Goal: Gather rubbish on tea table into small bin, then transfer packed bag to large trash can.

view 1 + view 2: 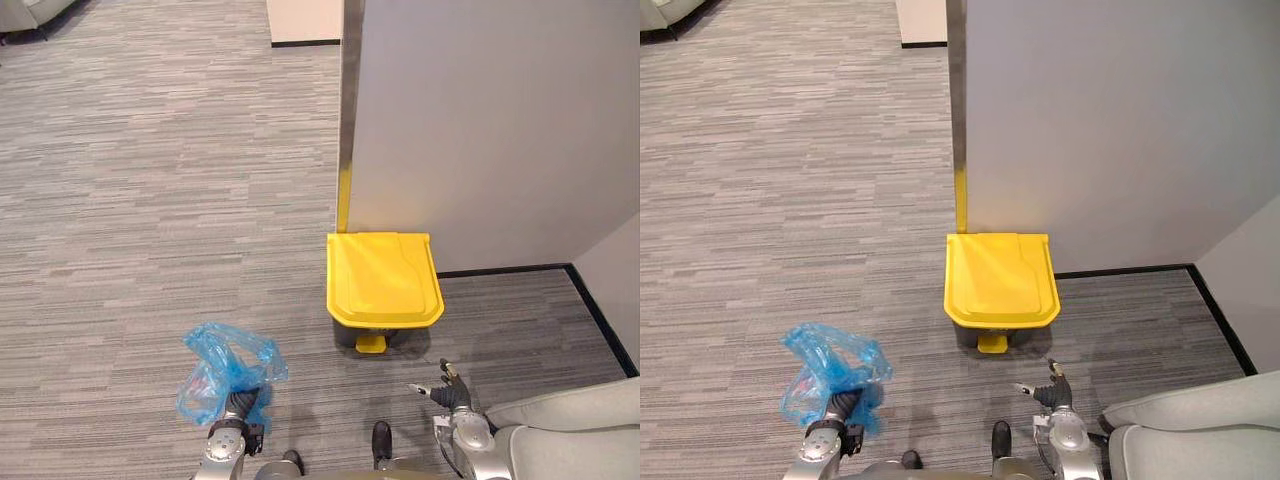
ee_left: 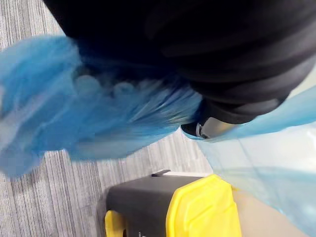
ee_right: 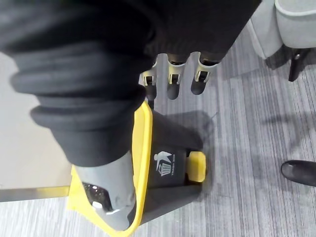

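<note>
From the head cameras, the trash can [image 1: 385, 285] stands on the striped grey carpet [image 1: 150, 200]. Its back is against the grey wall [image 1: 490, 130]. Its yellow lid [image 1: 383, 275] is down flat, and the yellow pedal [image 1: 371, 343] sticks out at the foot of its front. The blue bag [image 1: 225, 372] is in front of the trash can and off to its left, well apart from it. The bag is bunched at the neck and held up clear of the carpet. The left hand [image 1: 236, 408] comes up from below with its fingers closed into the gathered plastic. The right hand [image 1: 446, 388] hovers in front of the trash can, a little to the right of the pedal and near it but not touching. A grey seat [image 1: 580, 430] sits further to the right of the trash can.

The left wrist camera shows crumpled blue film wrapped close around the hand, with finger shapes blurred behind the plastic. The thumb [image 2: 213, 126] is tucked against the bag. Beyond the hand are the trash can's dark body and a corner of the lid.

The right wrist camera shows the fingers [image 3: 171, 74] hanging loose and nearly straight, with nothing in them. The trash can's front and its pedal are just past the fingertips, with a gap between.
</note>
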`<state>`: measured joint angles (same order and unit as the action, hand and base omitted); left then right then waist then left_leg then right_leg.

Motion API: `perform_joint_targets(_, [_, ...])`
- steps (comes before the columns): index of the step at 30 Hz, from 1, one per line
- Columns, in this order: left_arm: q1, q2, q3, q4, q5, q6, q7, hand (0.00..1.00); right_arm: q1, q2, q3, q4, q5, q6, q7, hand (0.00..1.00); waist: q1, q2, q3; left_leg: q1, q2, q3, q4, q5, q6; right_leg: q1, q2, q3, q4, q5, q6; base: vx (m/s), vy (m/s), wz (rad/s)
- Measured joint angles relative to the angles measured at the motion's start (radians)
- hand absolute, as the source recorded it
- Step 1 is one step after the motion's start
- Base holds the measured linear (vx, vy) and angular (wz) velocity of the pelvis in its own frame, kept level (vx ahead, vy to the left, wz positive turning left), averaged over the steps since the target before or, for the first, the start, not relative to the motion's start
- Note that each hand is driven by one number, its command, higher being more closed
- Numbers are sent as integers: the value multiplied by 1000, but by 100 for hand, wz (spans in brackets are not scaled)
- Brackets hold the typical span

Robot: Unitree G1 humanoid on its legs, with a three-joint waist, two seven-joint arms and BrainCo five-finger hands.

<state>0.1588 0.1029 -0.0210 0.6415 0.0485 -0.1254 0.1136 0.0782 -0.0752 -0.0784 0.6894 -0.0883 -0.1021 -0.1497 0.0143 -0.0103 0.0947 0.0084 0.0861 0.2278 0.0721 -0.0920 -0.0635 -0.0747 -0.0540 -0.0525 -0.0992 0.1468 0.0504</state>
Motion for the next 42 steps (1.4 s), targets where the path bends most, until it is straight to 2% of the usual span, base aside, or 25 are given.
perform_joint_targets(2, [-1,-2,14,-2,0,0,-1,100,-14,-1,0,0,0,0,0,0,0,-9,1,-26,1,7,23,-22,-3,-31,1,16,18,-13,7,-65,-5,-31])
perform_joint_targets(4, [1,-4,15,-6,-1,0,-2,100,-32,-5,0,-1,0,0,-1,0,3,-12,4,-70,4,-2,93,-67,5,-115,3,48,149,-72,19,-54,38,-43])
perform_joint_targets(6, [-1,-9,11,-25,0,1,-4,100,-17,-5,-4,-9,1,1,-2,0,-5,-22,27,-72,16,-5,189,-132,19,-177,-11,48,370,-173,31,-3,56,-8])
perform_joint_targets(8, [-1,-16,6,-66,0,2,-4,100,4,3,-12,-24,1,4,-2,0,-8,-29,47,-51,19,-27,232,-174,38,-221,-32,17,567,-207,63,36,34,24])
perform_joint_targets(9, [-4,-12,1,-93,0,2,-3,100,26,24,-27,-66,1,5,-2,0,-21,-29,70,-19,19,-42,252,-191,47,-286,-41,-17,713,-250,59,103,25,29])
perform_joint_targets(10, [-6,-12,-2,-100,0,2,-2,100,34,35,-30,-88,3,5,-2,0,-21,-36,73,-6,21,-48,268,-207,46,-301,-41,-32,718,-277,34,135,12,24])
perform_joint_targets(12, [-28,8,-17,-100,0,8,-1,100,40,40,-32,-122,6,2,-3,0,-26,-41,79,12,35,-68,311,-253,39,-322,-33,-61,614,-278,36,173,-56,26])
perform_joint_targets(14, [-66,15,-20,-99,0,9,0,100,38,38,-48,-124,10,3,-5,0,-28,-53,93,34,36,-94,327,-287,21,-336,-34,-90,396,-194,52,316,-177,50])
perform_joint_targets(15, [-86,15,-19,-99,0,8,1,100,39,35,-52,-124,12,7,-6,0,-28,-63,104,44,30,-107,344,-313,6,-324,-38,-92,305,-174,58,400,-254,61])
perform_joint_targets(16, [-105,3,-17,-87,0,10,2,100,32,16,-60,-123,12,19,-6,0,-27,-47,117,74,50,-141,366,-356,-6,-317,-33,-99,351,-122,33,366,-210,49])
perform_joint_targets(17, [-108,-11,-18,-87,0,11,3,100,29,6,-71,-128,12,23,-6,0,-27,-14,127,87,67,-144,360,-365,3,-318,-18,-113,389,-154,41,391,-159,40])
perform_joint_targets(18, [-113,-21,-20,-92,0,8,2,100,29,4,-86,-152,13,27,-9,0,-25,11,133,100,81,-148,338,-358,17,-343,-14,-116,468,-205,41,371,-133,37])
perform_joint_targets(19, [-122,-19,-19,-92,0,8,2,100,36,14,-104,-197,18,33,-8,0,-25,6,137,111,76,-153,331,-329,-7,-389,-31,-105,593,-266,17,424,-193,47])
perform_joint_targets(21, [-118,-20,-20,-93,2,8,1,100,62,19,-121,-237,19,35,-7,0,-30,6,137,146,80,-171,341,-328,-8,-399,-53,-117,717,-335,0,354,-196,44])
perform_joint_targets(22, [-120,-20,-19,-102,2,7,0,100,78,20,-127,-244,22,35,-3,0,-30,10,129,160,103,-188,360,-328,-8,-398,-54,-141,795,-407,-18,290,-157,37])
perform_joint_targets(24, [-123,-20,-18,-105,1,4,0,100,72,28,-135,-241,32,40,-1,0,-27,25,119,158,145,-195,364,-321,-24,-398,-27,-171,813,-441,-36,323,-199,16])
perform_joint_targets(25, [-125,-18,-18,-104,-1,4,0,100,62,32,-135,-238,39,40,0,0,-29,25,118,154,156,-196,362,-309,-45,-398,-18,-178,812,-446,-43,323,-226,8])
perform_joint_targets(26, [-137,-21,-17,-101,-11,5,0,100,41,32,-141,-225,42,40,-1,0,-33,25,118,139,175,-200,354,-280,-94,-402,-9,-195,808,-451,-54,279,-208,13])
perform_joint_targets(27, [-143,-27,-20,-101,-13,5,-2,100,20,30,-152,-206,49,40,-1,0,-39,25,118,138,183,-198,334,-264,-108,-405,-3,-199,803,-452,-56,250,-193,13])
perform_joint_targets(30, [-157,-31,-17,-96,-19,5,-2,100,-17,30,-154,-181,61,38,-1,0,-54,24,117,127,195,-197,304,-254,-109,-427,4,-198,797,-448,-62,130,-114,0])
perform_joint_targets(32, [-150,-29,-15,-95,-20,4,-2,100,-15,36,-146,-144,61,37,0,0,-51,22,104,108,195,-196,291,-254,-109,-450,6,-196,789,-438,-77,-17,-53,0])
perform_joint_targets(35, [-124,-25,-9,-91,-20,4,-2,100,-13,48,-110,-102,61,40,3,0,-46,24,84,85,206,-187,264,-254,-109,-477,18,-199,768,-415,-72,-51,-60,5])
perform_joint_targets(42, [-105,-20,-12,-90,-20,5,-2,100,-81,17,64,-85,57,39,25,0,-29,33,60,21,231,-200,159,-256,-109,-550,20,-248,750,-406,-59,-118,-120,28])
